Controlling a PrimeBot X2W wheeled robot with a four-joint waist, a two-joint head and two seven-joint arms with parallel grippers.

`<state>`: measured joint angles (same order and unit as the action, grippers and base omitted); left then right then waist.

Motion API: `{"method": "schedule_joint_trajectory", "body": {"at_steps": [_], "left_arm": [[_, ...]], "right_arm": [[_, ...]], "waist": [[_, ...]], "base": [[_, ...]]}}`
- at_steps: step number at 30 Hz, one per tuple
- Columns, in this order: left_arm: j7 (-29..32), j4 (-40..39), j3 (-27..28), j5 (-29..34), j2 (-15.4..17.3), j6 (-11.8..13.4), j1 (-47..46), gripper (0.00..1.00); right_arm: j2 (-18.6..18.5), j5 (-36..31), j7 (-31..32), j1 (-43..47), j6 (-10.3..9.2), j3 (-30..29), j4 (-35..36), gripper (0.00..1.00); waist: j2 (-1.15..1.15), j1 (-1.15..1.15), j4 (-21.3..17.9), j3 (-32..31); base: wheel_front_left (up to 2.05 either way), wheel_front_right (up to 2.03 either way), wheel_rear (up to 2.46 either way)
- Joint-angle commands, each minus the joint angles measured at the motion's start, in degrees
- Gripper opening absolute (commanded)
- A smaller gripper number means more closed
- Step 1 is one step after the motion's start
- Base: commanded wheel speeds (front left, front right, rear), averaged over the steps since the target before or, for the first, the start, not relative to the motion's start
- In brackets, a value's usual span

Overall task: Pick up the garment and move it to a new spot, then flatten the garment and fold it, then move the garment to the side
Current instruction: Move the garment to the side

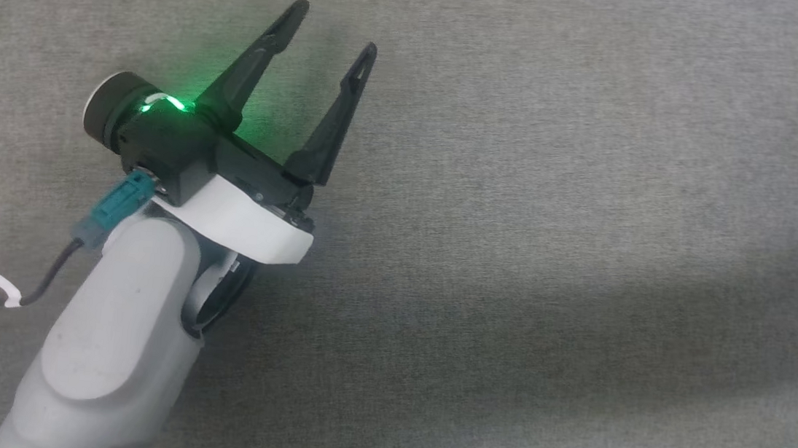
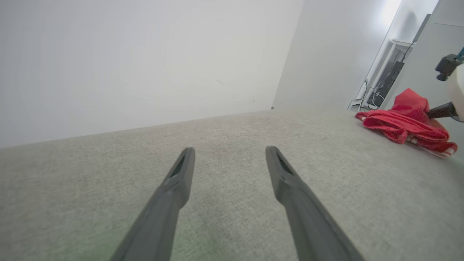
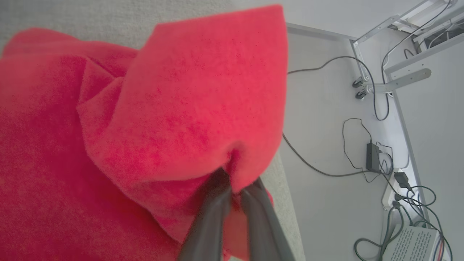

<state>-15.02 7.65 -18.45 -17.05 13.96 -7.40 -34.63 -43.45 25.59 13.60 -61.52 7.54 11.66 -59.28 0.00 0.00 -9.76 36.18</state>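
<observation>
Two pincers, two very different stories. The left pincer (image 1: 335, 27) hovers over the grey fabric surface (image 1: 511, 279) with its dark fingers spread wide and nothing between them. Its tips point up and slightly right in the head view, and a green light (image 1: 165, 100) glows at its wrist. Bare surface lies all around it.

Over on the robot's right, the garment (image 2: 406, 125) sits bunched at the far right edge of the surface, well apart from the left pincer. In the head view it's just a sliver of red at the top right corner. From the left wrist view the heap stretches out low and long, its long axis running along that edge of the surface, with a bit of white-and-red striped trim (image 2: 447, 148) at the nearer end.

One fold rises above the rest into a peak, and there's the right pincer (image 3: 237, 183), clamped tight on a pinch of red cloth that puckers right at the fingertips. Which way the collar or hem points, I can't tell; it's too crumpled. Beyond the surface's edge, the right wrist view shows a black adapter (image 3: 372, 157) lying on the pale floor (image 3: 326, 119).
</observation>
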Motion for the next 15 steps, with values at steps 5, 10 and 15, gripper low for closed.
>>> {"method": "schedule_joint_trajectory", "body": {"at_steps": [5, 10, 15], "left_arm": [[-0.15, -1.04, 1.71, -1.73, -0.04, -0.03, 0.61, 1.0], [-0.16, -1.85, 2.93, -2.95, 0.46, -0.03, 2.03, 1.0], [-0.16, -2.26, 4.06, -3.26, 1.45, -0.03, 3.63, 1.0]], "right_arm": [[0.64, -1.51, -2.22, -2.54, -0.11, 0.71, -3.88, 0.77], [1.4, -2.13, -3.1, -4.58, -0.11, 1.69, -6.12, 1.0], [2.24, -1.38, -4.46, -5.99, -0.11, 2.59, -6.94, 1.0]], "waist": [[0.0, 0.0, 1.33, 0.01], [0.0, 0.0, 1.41, -1.24], [0.0, 0.0, 0.96, -3.08]], "base": [[0.0, 0.0, 0.0], [0.0, 0.0, 0.0], [0.0, 0.0, 0.0]]}}
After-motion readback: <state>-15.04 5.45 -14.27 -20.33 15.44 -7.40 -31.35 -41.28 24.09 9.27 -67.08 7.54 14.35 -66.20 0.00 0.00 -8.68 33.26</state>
